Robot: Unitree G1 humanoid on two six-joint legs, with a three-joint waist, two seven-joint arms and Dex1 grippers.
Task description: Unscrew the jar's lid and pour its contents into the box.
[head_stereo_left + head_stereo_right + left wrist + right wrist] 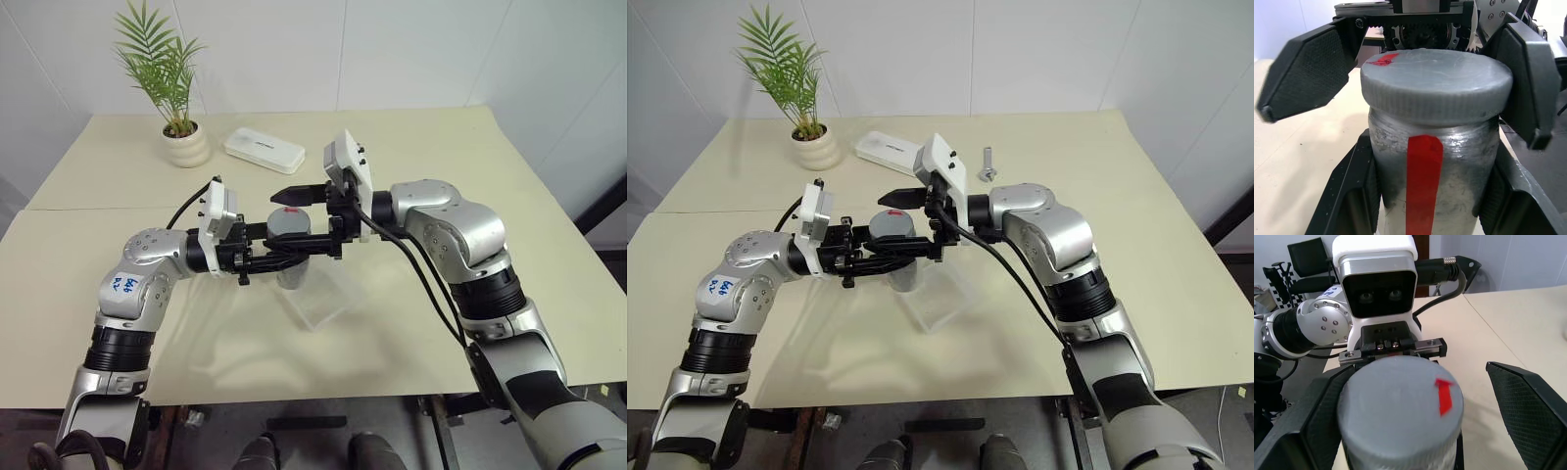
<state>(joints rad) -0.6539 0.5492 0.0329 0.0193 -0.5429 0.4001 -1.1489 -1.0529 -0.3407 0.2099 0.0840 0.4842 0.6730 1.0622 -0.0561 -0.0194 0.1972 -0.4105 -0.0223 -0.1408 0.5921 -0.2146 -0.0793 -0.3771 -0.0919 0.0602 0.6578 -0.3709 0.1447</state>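
My left gripper (299,251) is shut on the jar (1435,186), a silvery-grey cylinder with a red stripe, and holds it upright above the table. The grey lid (1400,391) with its red mark sits on the jar's mouth. Coming from the other side, my right gripper (297,217) is open, one finger (1308,73) on each side of the lid with a gap to it. Just below and to the right of the jar, the clear box (318,299) lies on the table. The contents are hidden inside the jar.
A cream plant pot (186,145) with a palm stands at the back left, and a white oblong case (263,149) lies beside it. A small metal wrench (987,164) lies behind my right arm. The table's front edge (294,399) runs close below the box.
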